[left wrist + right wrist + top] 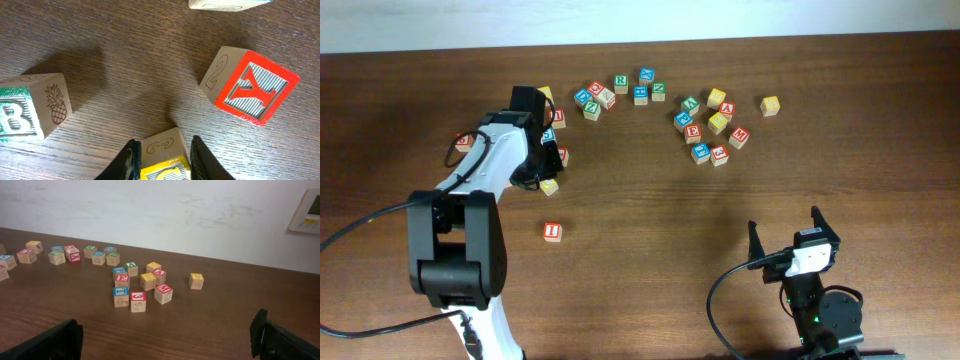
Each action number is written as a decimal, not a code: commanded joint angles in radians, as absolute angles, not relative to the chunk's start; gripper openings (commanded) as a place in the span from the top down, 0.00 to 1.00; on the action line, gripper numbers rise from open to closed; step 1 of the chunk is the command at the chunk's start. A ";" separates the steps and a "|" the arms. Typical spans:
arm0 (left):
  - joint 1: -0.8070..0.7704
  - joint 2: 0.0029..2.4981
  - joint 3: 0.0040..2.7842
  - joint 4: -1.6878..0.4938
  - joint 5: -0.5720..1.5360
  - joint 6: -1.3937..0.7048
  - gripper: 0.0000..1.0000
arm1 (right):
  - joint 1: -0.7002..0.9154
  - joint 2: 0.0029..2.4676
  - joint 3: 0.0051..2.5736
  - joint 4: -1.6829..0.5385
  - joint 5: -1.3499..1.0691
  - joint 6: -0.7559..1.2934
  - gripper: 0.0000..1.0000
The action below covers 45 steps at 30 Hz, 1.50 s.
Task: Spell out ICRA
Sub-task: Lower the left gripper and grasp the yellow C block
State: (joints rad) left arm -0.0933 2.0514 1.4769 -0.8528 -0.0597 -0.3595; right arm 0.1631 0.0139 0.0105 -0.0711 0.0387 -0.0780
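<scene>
Dark brown wooden surface [650, 200]: small wooden alphabet cubes [692, 131] in two loose far-side clusters. Red-faced "I" cube [552, 231] sits alone nearer, yellow-faced wooden cube [550, 186] just beyond it.

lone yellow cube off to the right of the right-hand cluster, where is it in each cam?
Overhead: lone yellow cube, upper right, apart from the cluster.
Left wrist: not in it.
Right wrist: the cube mid-frame, right of the cluster.
Shared landmark: red "3" cube, at the cluster's near edge.
</scene>
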 commanded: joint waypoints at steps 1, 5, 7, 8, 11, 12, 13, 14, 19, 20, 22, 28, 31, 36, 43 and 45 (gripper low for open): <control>-0.092 2.063 1.467 -0.853 -0.044 -0.355 0.74 | 0.156 0.006 0.006 -0.079 0.037 -0.066 0.02; -0.092 2.063 1.467 -0.859 -0.038 -0.355 0.50 | 0.156 0.006 0.006 -0.079 0.037 -0.066 0.02; -0.092 2.063 1.467 -0.871 -0.038 -0.355 0.48 | 0.156 0.006 0.006 -0.079 0.037 -0.066 0.01; -0.092 2.063 1.467 -0.879 -0.038 -0.355 0.48 | 0.156 0.006 0.006 -0.079 0.037 -0.066 0.02; -0.092 2.063 1.467 -0.894 -0.037 -0.356 0.52 | 0.156 0.006 0.006 -0.079 0.037 -0.066 0.01; -0.092 2.063 1.467 -0.898 -0.037 -0.356 0.56 | 0.156 0.006 0.006 -0.079 0.037 -0.066 0.02; -0.092 2.063 1.467 -0.900 -0.037 -0.356 0.59 | 0.156 0.006 0.006 -0.079 0.037 -0.066 0.02; -0.092 2.063 1.467 -0.901 -0.037 -0.356 0.62 | 0.156 0.006 0.006 -0.079 0.037 -0.066 0.02; -0.092 2.063 1.467 -0.899 -0.038 -0.354 0.67 | 0.156 0.006 0.006 -0.079 0.037 -0.066 0.01; -0.092 2.063 1.467 -0.899 -0.041 -0.354 0.66 | 0.156 0.006 0.006 -0.079 0.037 -0.066 0.02; -0.092 2.063 1.467 -0.899 -0.041 -0.343 0.66 | 0.156 0.006 0.006 -0.079 0.037 -0.066 0.02; -0.092 2.063 1.467 -0.928 -0.041 -0.344 0.61 | 0.156 0.006 0.006 -0.079 0.037 -0.066 0.02; -0.092 2.063 1.467 -0.937 -0.041 -0.344 0.66 | 0.156 0.006 0.006 -0.079 0.037 -0.066 0.02; -0.092 2.063 1.467 -0.932 -0.041 -0.343 0.74 | 0.156 0.006 0.006 -0.079 0.037 -0.066 0.02; -0.092 2.063 1.466 -0.964 -0.041 -0.271 0.62 | 0.156 0.006 0.006 -0.079 0.037 -0.066 0.02; -0.092 2.063 1.466 -0.959 -0.042 -0.270 0.59 | 0.156 0.006 0.006 -0.079 0.037 -0.066 0.02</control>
